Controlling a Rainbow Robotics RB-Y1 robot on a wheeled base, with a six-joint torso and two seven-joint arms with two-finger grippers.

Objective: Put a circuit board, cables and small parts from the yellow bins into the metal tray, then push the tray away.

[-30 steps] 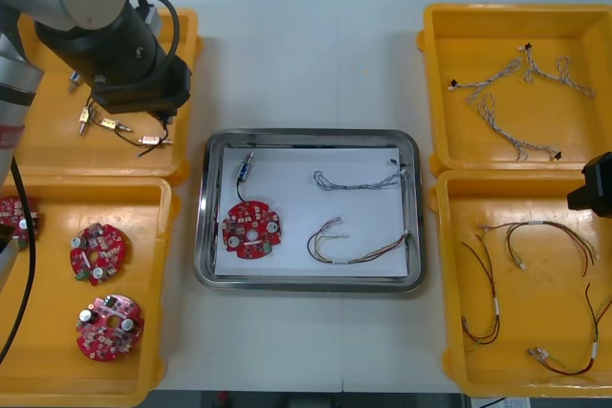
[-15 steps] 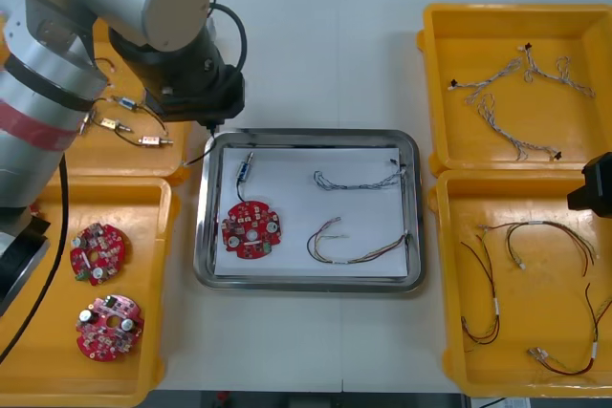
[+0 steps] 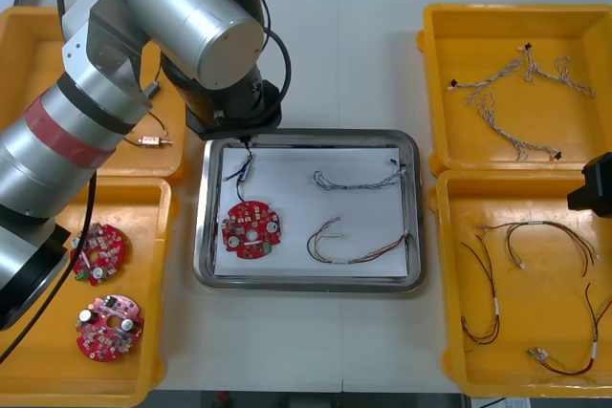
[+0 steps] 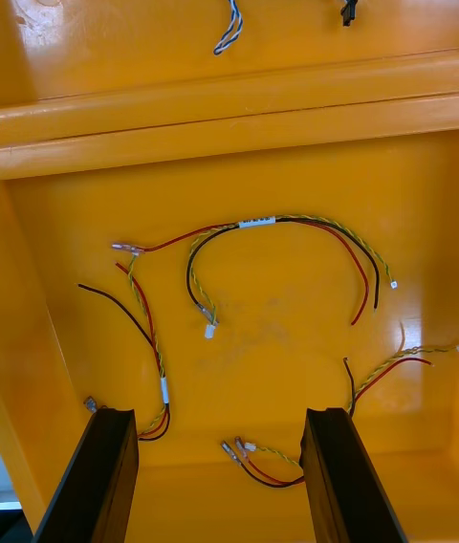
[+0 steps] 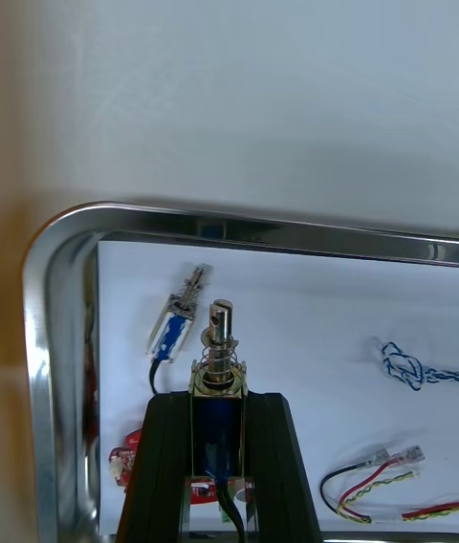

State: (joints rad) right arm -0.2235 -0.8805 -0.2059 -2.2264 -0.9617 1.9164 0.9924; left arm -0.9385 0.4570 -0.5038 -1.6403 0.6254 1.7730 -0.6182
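My left gripper (image 5: pixel 218 414) is shut on a small metal part (image 5: pixel 219 363), a blue body with a spring and pin, held just above the white inside of the metal tray (image 3: pixel 413 212) near its far left corner. Another small metal part (image 5: pixel 178 322) lies in the tray right beside it, also seen from the front (image 3: pixel 246 168). The left arm (image 3: pixel 206 31) hides its gripper in the front view. In the tray lie a red circuit board (image 3: pixel 251 229), a blue and white cable (image 3: pixel 359 180) and a red and yellow cable (image 3: pixel 352 246). My right gripper (image 4: pixel 220 471) hangs open over the near right bin.
Yellow bins flank the tray. The far left bin (image 3: pixel 29 64) holds small metal parts (image 3: pixel 148 140); the near left one holds circuit boards (image 3: pixel 98 252). Blue and white cables (image 3: pixel 521 78) lie far right, red, yellow and black cables (image 4: pixel 277 223) near right.
My left arm has swung right from the far left bin to the tray's far left corner, carrying the small metal part. The right arm has not moved.
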